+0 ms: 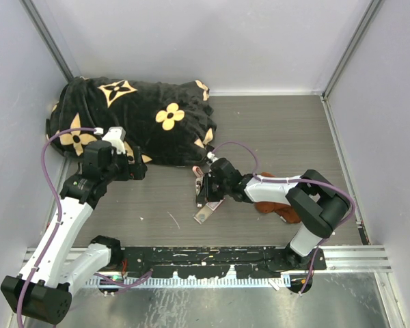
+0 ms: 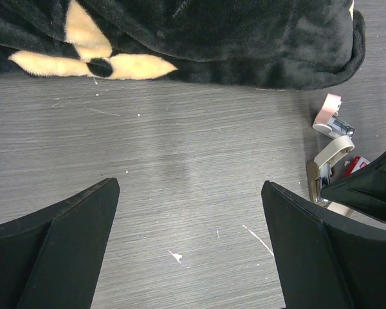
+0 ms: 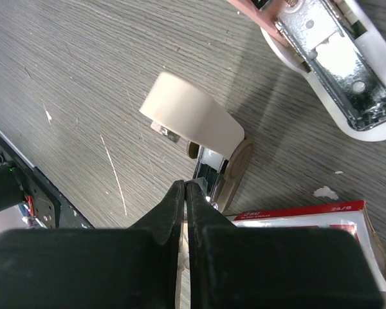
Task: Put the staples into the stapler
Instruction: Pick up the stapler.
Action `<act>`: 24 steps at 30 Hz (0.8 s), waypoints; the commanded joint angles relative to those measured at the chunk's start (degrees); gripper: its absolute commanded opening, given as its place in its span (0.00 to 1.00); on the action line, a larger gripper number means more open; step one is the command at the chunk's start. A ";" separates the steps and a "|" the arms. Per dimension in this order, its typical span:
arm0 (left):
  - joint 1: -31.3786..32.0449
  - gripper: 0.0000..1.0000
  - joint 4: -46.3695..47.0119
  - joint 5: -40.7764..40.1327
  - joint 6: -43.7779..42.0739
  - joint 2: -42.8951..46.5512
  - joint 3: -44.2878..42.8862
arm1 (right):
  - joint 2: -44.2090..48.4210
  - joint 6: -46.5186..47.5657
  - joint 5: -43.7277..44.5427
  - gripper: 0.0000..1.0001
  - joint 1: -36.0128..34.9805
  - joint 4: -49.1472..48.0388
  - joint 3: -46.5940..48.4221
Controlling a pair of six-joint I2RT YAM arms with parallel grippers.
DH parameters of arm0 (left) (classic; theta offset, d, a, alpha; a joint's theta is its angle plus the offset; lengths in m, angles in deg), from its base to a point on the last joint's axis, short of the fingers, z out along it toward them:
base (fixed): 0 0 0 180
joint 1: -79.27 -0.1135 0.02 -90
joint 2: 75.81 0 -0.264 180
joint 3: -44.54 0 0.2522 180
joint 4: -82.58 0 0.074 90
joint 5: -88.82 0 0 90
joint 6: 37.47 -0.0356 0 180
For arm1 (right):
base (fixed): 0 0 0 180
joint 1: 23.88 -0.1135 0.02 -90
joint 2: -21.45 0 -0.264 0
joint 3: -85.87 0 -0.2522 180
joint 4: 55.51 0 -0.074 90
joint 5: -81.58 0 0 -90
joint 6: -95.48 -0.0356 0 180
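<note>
near the stapler (image 3: 338,71), cut off at the frame edge, the right tool (image 3: 184,187) is pressed together; the left tool (image 2: 190,187) gapes apart.

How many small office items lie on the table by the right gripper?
3. An opened pink-and-white stapler lies farthest from the right gripper, a beige stapler-like tool just ahead of it, and a red-labelled staple box beside it. More may be hidden beneath.

Right pincer (image 3: 185,188): fingers pressed together, tips just beside cream hinged plastic piece (image 3: 193,119) | stapler (image 3: 334,64): top right, lying open, metal inner part showing, white rim | white box (image 3: 296,222): red label, lower right | bench (image 3: 83,77): grey wood-grain
</note>
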 commanded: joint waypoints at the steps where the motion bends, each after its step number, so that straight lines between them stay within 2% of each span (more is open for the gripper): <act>1: -0.01 0.95 1.31 0.52 -0.42 1.10 -0.06 | 1.27 -2.15 -1.73 0.02 -0.08 -4.59 1.31; 8: 0.13 0.95 1.31 0.50 -0.37 1.22 -0.05 | 1.90 -7.05 -6.57 0.01 1.23 -13.51 -2.57; 16: 0.20 0.95 1.31 0.56 -0.43 1.28 0.06 | 2.69 -8.13 -8.08 0.01 1.36 -18.32 -4.72; 20: 0.14 0.95 1.18 0.44 -0.48 1.56 0.03 | 6.15 -6.16 -6.74 0.01 1.39 -16.04 -5.64; 24: 0.21 0.95 1.22 0.52 -0.41 2.06 0.11 | 11.87 -2.03 -2.91 0.00 1.84 -7.51 -6.55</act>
